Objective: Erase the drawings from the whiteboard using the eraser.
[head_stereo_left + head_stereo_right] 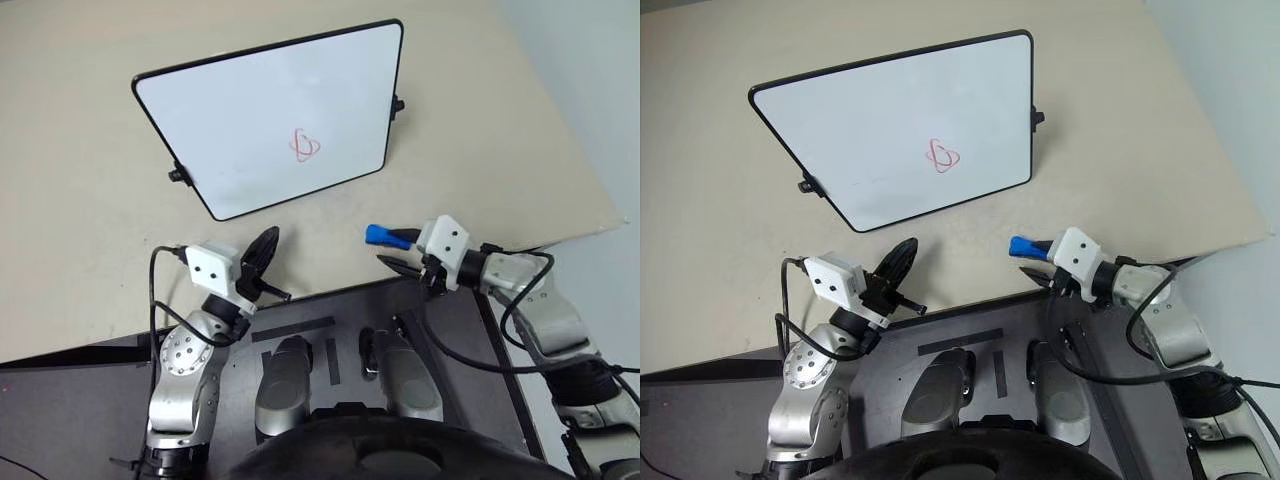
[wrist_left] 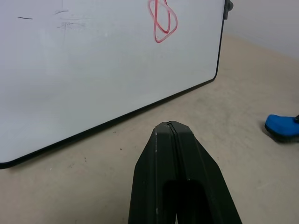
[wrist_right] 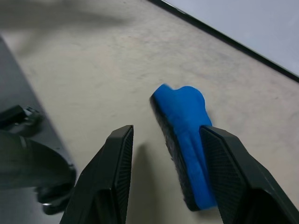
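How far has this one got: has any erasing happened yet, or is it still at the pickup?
Nothing is erased: the red drawings are intact on the whiteboard. In hand: the right gripper is open, with the blue eraser between its fingers, resting against one and not clamped. The left gripper is shut, pointing toward the board. Left to do: grip the eraser, carry it to the board and wipe off the scribble.

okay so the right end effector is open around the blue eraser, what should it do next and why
Probably close the right end effector on the eraser. The eraser lies between its open fingers, against one and clear of the other, so it looks ungripped. The red drawings are on the whiteboard, unerased.
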`<control>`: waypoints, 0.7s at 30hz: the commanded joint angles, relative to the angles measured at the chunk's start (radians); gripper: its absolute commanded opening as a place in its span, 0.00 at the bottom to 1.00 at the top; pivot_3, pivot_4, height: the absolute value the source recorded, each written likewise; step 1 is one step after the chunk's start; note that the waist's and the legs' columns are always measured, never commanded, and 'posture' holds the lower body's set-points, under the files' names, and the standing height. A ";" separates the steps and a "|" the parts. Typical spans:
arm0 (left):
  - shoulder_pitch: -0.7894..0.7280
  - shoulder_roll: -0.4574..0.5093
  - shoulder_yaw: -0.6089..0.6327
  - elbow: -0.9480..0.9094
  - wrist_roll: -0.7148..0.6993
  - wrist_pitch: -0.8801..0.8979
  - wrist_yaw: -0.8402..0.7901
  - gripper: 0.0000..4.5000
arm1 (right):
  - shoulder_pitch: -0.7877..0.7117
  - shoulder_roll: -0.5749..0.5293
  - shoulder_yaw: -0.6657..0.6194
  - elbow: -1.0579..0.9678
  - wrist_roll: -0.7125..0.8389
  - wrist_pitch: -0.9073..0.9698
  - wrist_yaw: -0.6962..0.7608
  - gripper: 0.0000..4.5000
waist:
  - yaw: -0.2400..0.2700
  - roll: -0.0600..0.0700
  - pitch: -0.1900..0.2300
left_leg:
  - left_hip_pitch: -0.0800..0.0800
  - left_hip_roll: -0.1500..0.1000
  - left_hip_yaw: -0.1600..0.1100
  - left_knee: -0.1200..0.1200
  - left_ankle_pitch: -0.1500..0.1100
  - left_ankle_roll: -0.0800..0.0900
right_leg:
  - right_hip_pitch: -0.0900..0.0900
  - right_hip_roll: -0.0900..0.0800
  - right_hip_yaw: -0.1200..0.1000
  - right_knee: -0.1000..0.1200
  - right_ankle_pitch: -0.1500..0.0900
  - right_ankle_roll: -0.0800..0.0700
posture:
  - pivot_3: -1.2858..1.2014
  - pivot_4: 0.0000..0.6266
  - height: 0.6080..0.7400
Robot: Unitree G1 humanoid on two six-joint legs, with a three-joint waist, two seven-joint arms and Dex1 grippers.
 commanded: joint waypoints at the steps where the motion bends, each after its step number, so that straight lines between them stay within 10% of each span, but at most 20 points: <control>1: -0.010 -0.003 0.000 0.000 0.007 -0.031 0.001 0.00 | -0.020 0.003 0.006 0.036 -0.037 -0.047 0.000 0.52 | 0.000 0.000 0.000 | 0.000 0.000 0.000 0.000 0.000 0.000 | 0.000 0.000 0.000 0.000 0.001 -0.001 | 0.52 0.24 1.00; 5: -0.023 -0.002 0.007 0.017 0.011 -0.041 0.000 0.00 | -0.025 0.001 -0.003 0.051 -0.041 -0.069 0.012 0.49 | 0.000 0.000 0.000 | 0.000 0.000 0.000 0.000 0.000 0.000 | 0.000 0.000 0.000 0.000 0.005 -0.009 | 0.52 0.24 1.00; 13: -0.046 -0.008 -0.001 0.044 0.017 -0.056 -0.003 0.00 | -0.032 0.003 -0.010 0.041 -0.030 -0.077 0.013 0.01 | 0.000 0.000 0.000 | 0.000 0.000 0.000 0.000 0.000 0.000 | 0.001 0.000 0.000 0.000 0.005 -0.009 | 0.52 0.24 1.00; 21: -0.078 -0.002 0.005 0.081 0.014 -0.065 -0.017 0.00 | -0.119 0.060 -0.023 0.026 -0.061 -0.190 -0.035 0.01 | -0.003 0.000 0.000 | 0.000 0.000 0.000 0.000 0.000 0.000 | 0.000 0.000 0.000 0.000 0.005 -0.009 | 0.52 0.24 1.00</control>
